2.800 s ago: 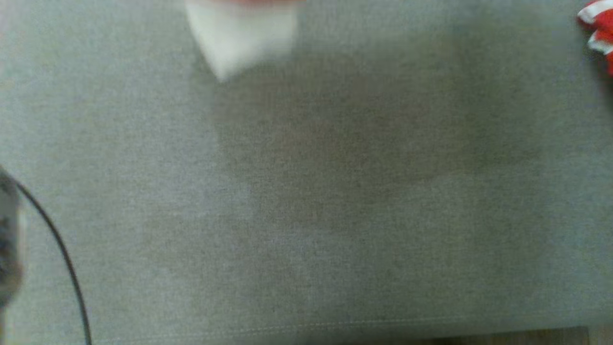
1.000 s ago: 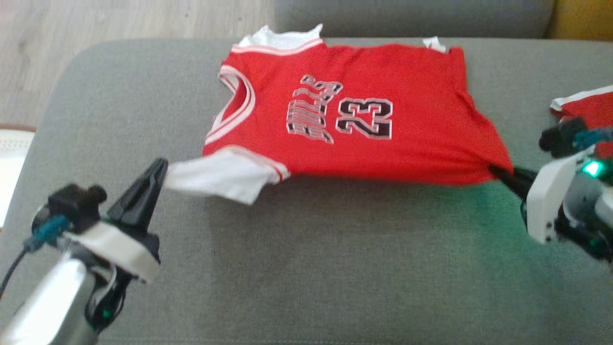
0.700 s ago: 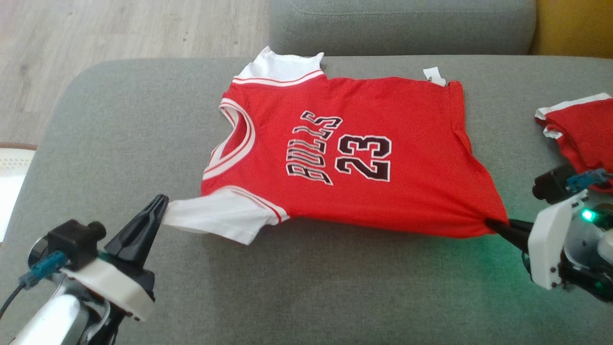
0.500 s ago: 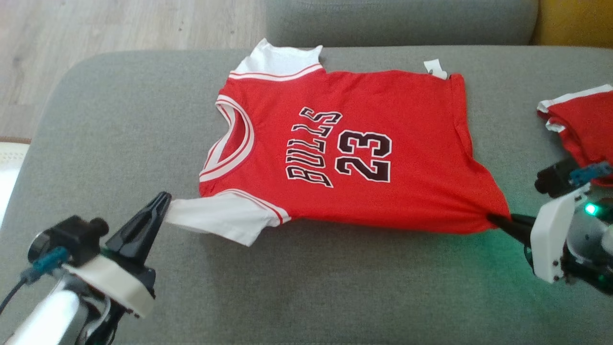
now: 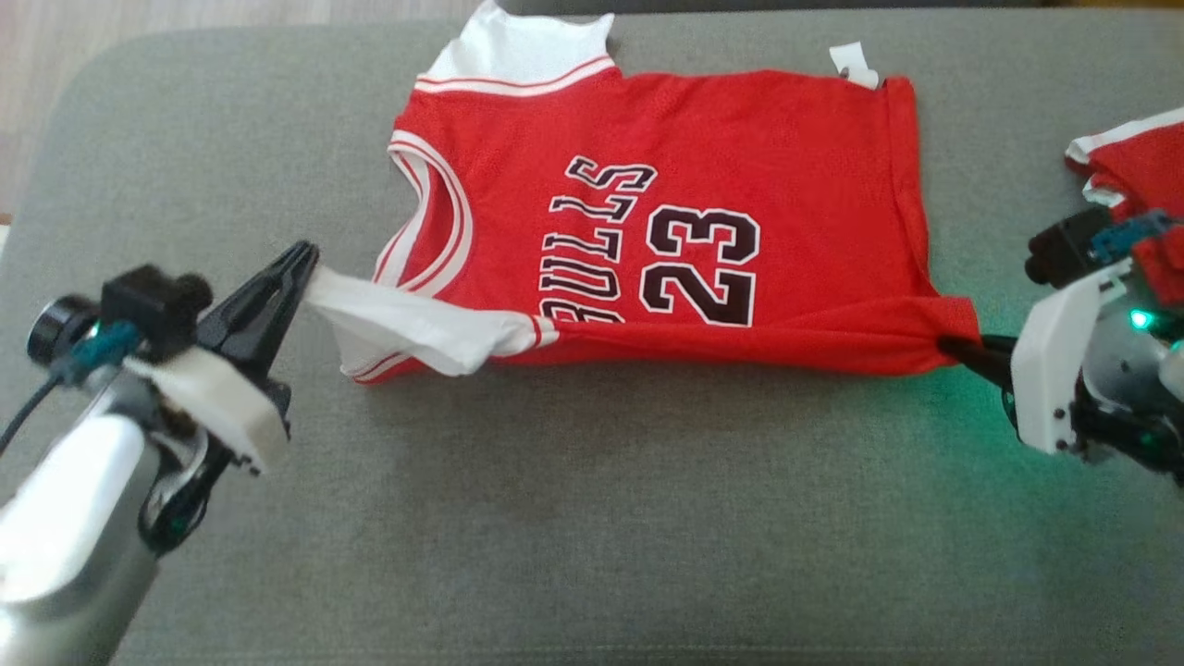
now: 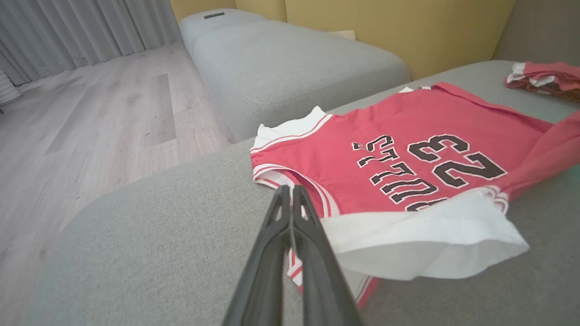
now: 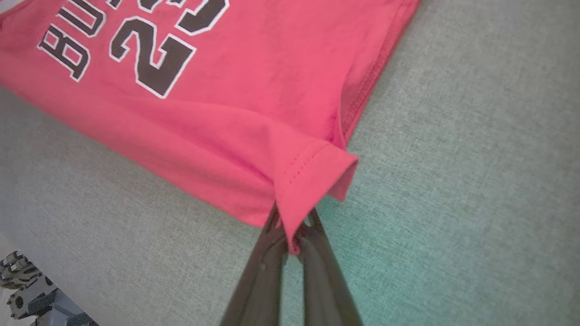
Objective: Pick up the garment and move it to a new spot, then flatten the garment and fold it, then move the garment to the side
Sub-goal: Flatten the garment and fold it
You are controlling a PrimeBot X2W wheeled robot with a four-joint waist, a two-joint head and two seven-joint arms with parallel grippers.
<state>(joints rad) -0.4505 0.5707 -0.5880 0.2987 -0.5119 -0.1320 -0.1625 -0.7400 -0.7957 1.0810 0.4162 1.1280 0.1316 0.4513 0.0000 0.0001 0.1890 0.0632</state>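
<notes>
Left claw (image 5: 307,253) tight on sleeve (image 5: 407,326) of jersey (image 5: 740,139), right claw (image 5: 947,347) on hem corner (image 5: 957,319); lettering (image 5: 601,213) partly under fold.

L end effector (image 5: 306,252) sits near left. Its two long dark fingers are pressed together, tips pinching the white sleeve (image 5: 407,324) of the garment (image 5: 740,139), pointing far & a bit right. Behind it is a white wrist plate (image 5: 208,407) w/ a black cam (image 5: 148,296) on top. The silver forearm (image 5: 65,527) runs back to the near-left corner.

R end effector (image 5: 945,345) is at the right, fingers closed & pointing left, nipping the red hem corner (image 5: 957,319). Its white wrist housing (image 5: 1054,370) is behind, green LED (image 5: 1140,319) lit. The arms are well apart, approx level w/ each other.
</notes>
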